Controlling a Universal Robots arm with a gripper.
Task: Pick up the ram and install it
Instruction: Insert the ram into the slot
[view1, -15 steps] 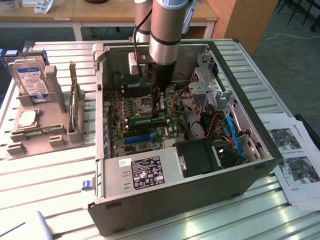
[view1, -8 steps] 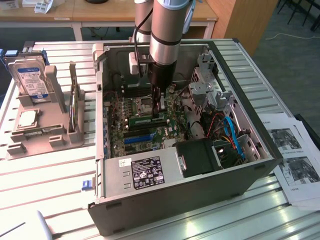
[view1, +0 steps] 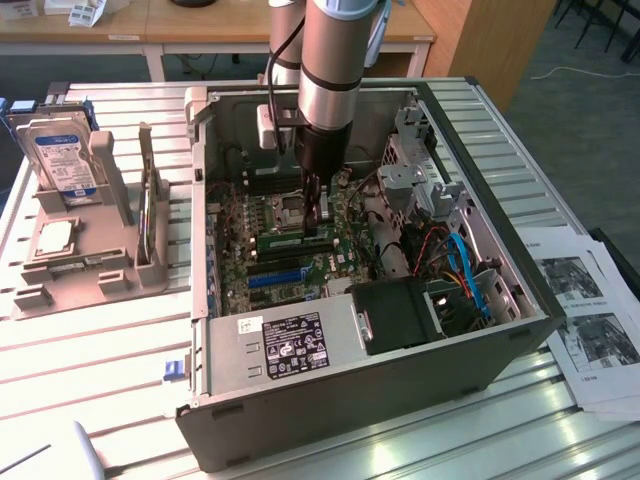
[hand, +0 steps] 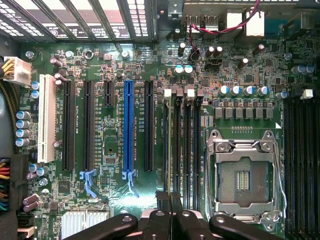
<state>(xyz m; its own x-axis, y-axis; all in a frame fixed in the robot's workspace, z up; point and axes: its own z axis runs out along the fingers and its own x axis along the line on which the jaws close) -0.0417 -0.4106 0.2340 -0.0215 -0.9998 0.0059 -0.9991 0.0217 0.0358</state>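
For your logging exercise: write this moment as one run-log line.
arm: inside open case | gripper: shut, at the ram | ram: on edge among motherboard slots | grip: unclear

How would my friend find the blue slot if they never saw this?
Look inside the open case, at the green board on its floor. Long slots lie side by side there. The blue slot is the only blue one; its neighbours on both sides are black, and the white slot lies further off.
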